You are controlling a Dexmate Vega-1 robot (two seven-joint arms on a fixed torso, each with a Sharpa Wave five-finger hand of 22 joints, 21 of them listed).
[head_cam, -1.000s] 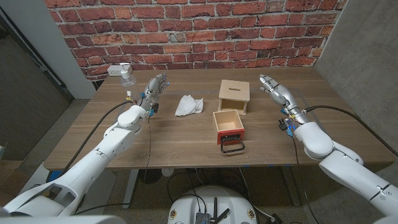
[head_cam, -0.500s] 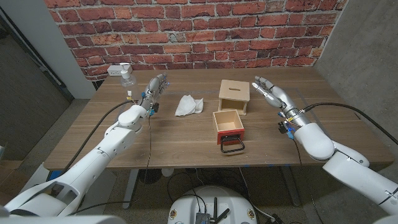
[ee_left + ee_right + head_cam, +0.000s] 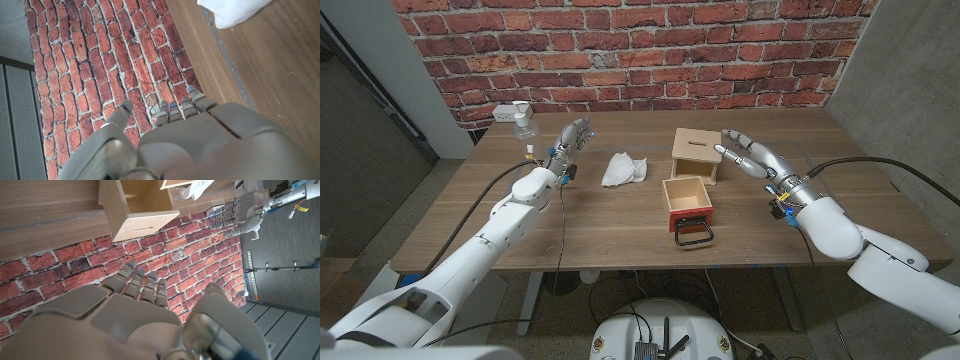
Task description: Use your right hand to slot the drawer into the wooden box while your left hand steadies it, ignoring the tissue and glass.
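Note:
The wooden box with a slot in its top stands at the table's middle back; it also appears in the right wrist view. The drawer, light wood with a red front and a black handle, lies just in front of the box, outside it. My right hand hovers open, its fingers apart, with the fingertips close to the box's right side; whether they touch it I cannot tell. My left hand is raised at the left, open and holding nothing, well apart from the box.
A crumpled white tissue lies between my left hand and the box. A clear glass dispenser and a white block stand at the back left corner. A brick wall runs behind the table.
My right hand has moved left, from the table's right side up to the box's right side. The left hand, box and drawer have not moved.

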